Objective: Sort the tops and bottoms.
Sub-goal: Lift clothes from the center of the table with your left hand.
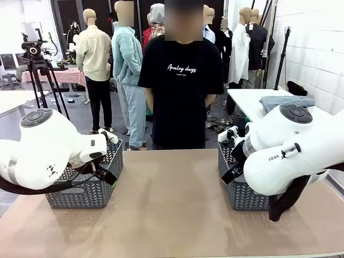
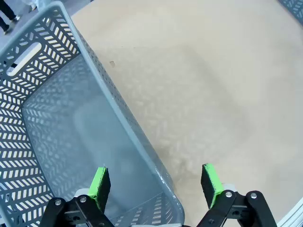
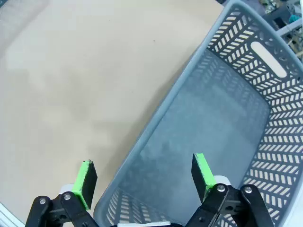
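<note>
The tops and the bottoms are out of view. My left gripper [image 2: 155,185] is open above the near rim of a grey lattice basket [image 2: 57,94], one green pad inside the rim and one over the table, with nothing between the fingers. My right gripper [image 3: 143,177] is open in the same way over the rim of a second grey basket [image 3: 227,118]. In both wrist views the basket's bare floor shows. In the front view the left basket [image 1: 86,193] and the right basket [image 1: 242,200] stand at the table's two sides, partly behind my arms.
A person in a black T-shirt [image 1: 181,80] stands at the far edge of the tan table [image 1: 172,204]. Behind on the right, a folded piece of blue denim [image 1: 285,101] lies on a white table [image 1: 250,99]. A tripod [image 1: 37,70] stands at the back left.
</note>
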Motion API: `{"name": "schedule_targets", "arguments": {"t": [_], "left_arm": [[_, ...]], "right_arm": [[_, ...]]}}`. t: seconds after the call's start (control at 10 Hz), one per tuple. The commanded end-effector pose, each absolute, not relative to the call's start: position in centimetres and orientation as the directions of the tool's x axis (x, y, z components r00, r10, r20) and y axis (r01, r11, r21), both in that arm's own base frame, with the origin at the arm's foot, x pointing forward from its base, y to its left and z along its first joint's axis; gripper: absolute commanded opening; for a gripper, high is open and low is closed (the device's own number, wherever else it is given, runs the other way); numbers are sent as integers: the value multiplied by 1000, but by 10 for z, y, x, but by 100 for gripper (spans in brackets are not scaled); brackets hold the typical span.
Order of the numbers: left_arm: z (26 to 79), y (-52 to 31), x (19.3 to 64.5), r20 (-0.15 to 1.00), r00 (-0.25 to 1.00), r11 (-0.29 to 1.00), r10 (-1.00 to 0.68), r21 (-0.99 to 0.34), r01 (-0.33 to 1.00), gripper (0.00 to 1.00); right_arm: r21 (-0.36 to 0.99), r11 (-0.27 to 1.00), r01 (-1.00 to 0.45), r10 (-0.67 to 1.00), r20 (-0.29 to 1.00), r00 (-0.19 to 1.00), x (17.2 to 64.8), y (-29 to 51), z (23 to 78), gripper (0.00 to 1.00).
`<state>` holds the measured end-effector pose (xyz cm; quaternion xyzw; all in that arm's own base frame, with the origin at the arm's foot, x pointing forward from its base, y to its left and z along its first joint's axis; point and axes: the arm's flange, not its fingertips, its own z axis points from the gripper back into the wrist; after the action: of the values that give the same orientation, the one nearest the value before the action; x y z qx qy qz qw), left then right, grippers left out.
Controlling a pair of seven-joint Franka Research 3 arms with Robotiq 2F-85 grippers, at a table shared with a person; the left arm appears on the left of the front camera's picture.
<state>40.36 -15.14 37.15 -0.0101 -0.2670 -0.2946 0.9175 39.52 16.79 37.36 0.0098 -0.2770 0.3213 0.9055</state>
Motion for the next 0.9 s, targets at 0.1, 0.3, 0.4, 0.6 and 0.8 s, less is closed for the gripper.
{"name": "schedule_targets", "arguments": {"t": [0.1,0.3,0.4,0.6,0.8], "left_arm": [[372,-151,404,496,684,826,-535,139,546,100],[372,-151,404,496,684,826,-535,139,546,100],[372,-151,404,496,684,826,-535,139,546,100],[372,-151,404,496,684,826,-535,139,546,100],[372,-151,404,496,684,826,-535,139,546,100]], "right_arm": [[-160,793,-587,576,508,640,395,168,374,100],[-160,793,-587,576,508,640,395,168,374,100],[-160,793,-587,576,508,640,395,168,374,100],[-160,793,-587,576,508,640,395,168,374,100],[-160,793,-587,576,508,640,395,168,374,100]]}}
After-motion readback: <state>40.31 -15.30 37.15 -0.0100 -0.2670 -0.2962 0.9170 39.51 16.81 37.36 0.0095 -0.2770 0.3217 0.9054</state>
